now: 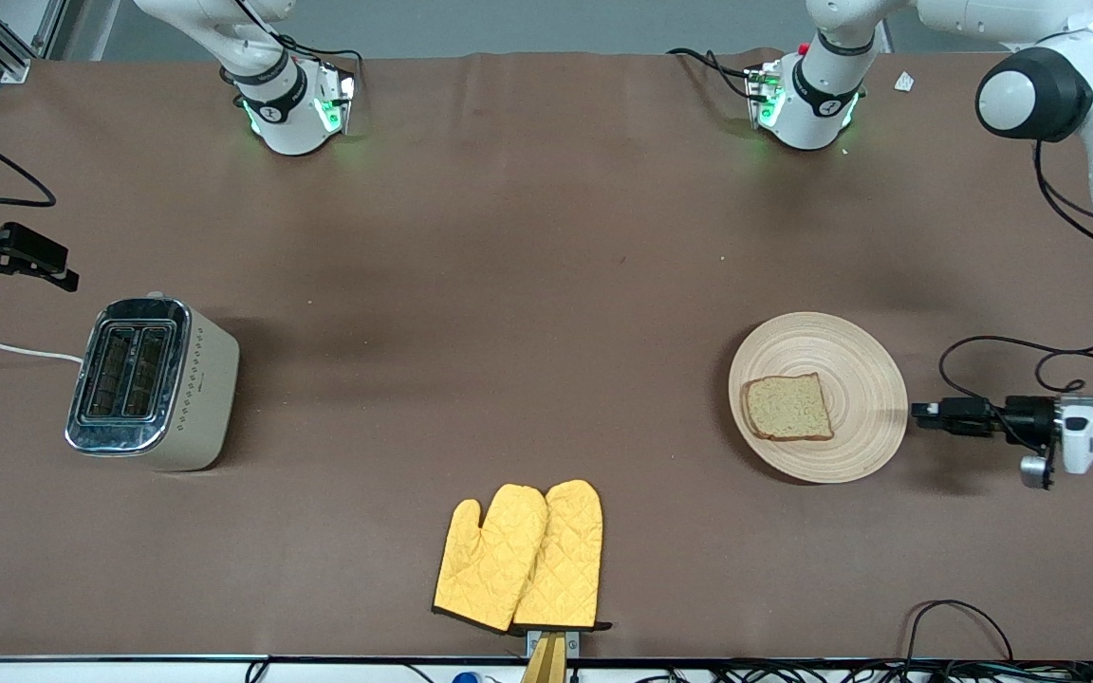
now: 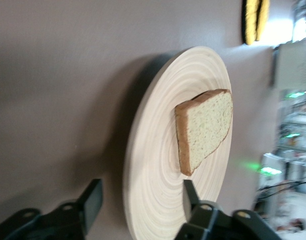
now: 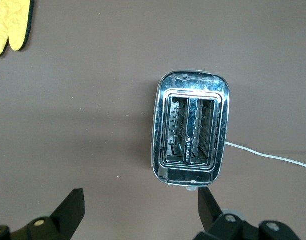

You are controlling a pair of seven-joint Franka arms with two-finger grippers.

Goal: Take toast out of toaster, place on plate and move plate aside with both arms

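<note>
The toast [image 1: 787, 408] lies flat on the round wooden plate [image 1: 850, 446], toward the left arm's end of the table. My left gripper [image 1: 918, 415] is low at the plate's rim on that end and is open. In the left wrist view the plate [image 2: 158, 190] and the toast [image 2: 205, 127] show, and my left gripper [image 2: 143, 192] has its open fingers near the rim, not yet on either side of it. My right gripper [image 1: 63, 275] is open and empty, up over the table by the toaster [image 1: 153, 384]; it shows open in the right wrist view [image 3: 140, 200].
The steel-topped toaster [image 3: 190, 127] stands at the right arm's end with both slots empty and a white cord [image 1: 6, 349] trailing off. Two yellow oven mitts [image 1: 520, 557] lie near the front edge at mid-table.
</note>
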